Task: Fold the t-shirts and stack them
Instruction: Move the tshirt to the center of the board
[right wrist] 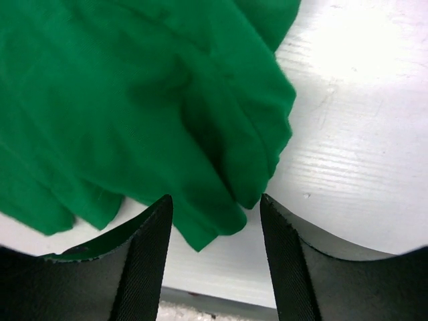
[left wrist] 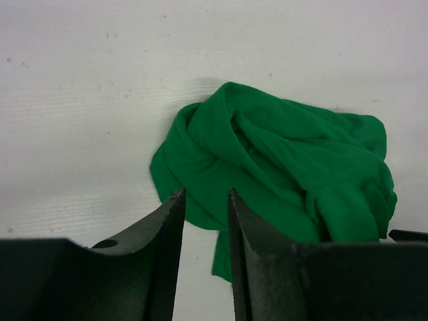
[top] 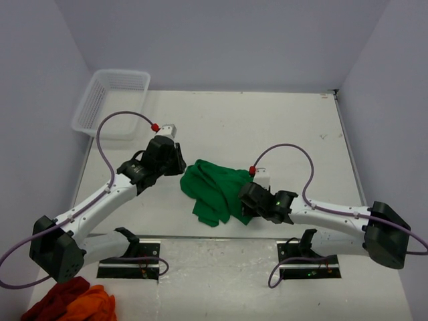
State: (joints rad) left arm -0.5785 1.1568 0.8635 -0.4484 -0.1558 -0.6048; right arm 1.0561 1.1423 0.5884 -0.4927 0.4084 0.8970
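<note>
Jaws of the left gripper (left wrist: pixel 204 194) stand narrowly parted at the green t-shirt (top: pixel 212 190); the right gripper (right wrist: pixel 215 199) straddles a fold, wide. It lies crumpled mid table (top: pixel 281 120), folding not yet begun.

The t-shirt (top: pixel 215 190) is plain bright green with no print. It is not folded, but crumpled into a loose, rumpled heap of soft ridges and creases. It lies on the white table (top: pixel 267 120), close to the table's near edge and about midway across its width, with one flap trailing toward that edge.
</note>
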